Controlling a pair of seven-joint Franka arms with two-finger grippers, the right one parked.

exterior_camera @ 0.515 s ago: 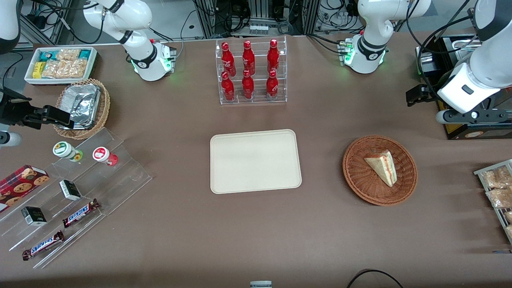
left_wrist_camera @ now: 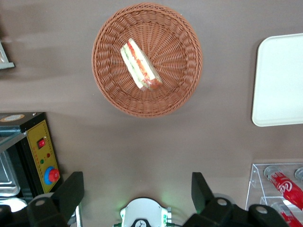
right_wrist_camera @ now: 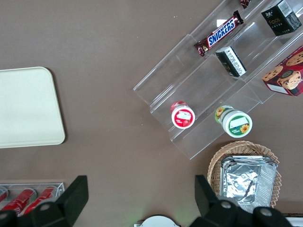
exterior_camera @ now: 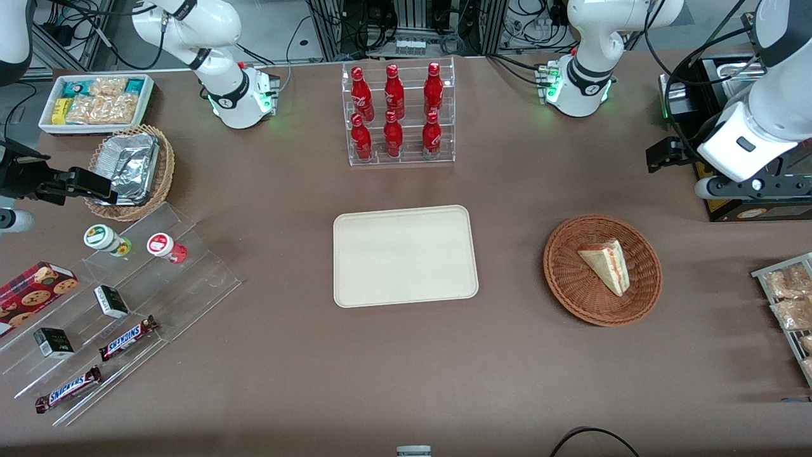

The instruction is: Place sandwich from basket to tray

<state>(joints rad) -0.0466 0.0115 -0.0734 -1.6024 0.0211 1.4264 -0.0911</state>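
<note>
The sandwich (exterior_camera: 606, 265) (left_wrist_camera: 141, 65), a pale bread wedge with red and orange filling, lies in the round reddish-brown wicker basket (exterior_camera: 561, 279) (left_wrist_camera: 182, 71). The flat cream tray (exterior_camera: 406, 254) (left_wrist_camera: 280, 80) sits bare at the table's middle, beside the basket and toward the parked arm's end. My gripper (left_wrist_camera: 137, 193) hangs high above the table, farther from the front camera than the basket, and touches nothing. It is open, its fingers wide apart with nothing between them. One black finger (exterior_camera: 666, 154) shows in the front view.
A clear rack of red bottles (exterior_camera: 396, 114) stands farther from the front camera than the tray. A black box with a red button (left_wrist_camera: 40, 156) sits by the working arm. A rack of snack packets (exterior_camera: 786, 304) lies at the working arm's end. The working arm's base (exterior_camera: 577, 86) sits near the table's back edge.
My gripper and wrist have shifted slightly toward the working arm's end of the table. The sandwich, basket and tray have not moved.
</note>
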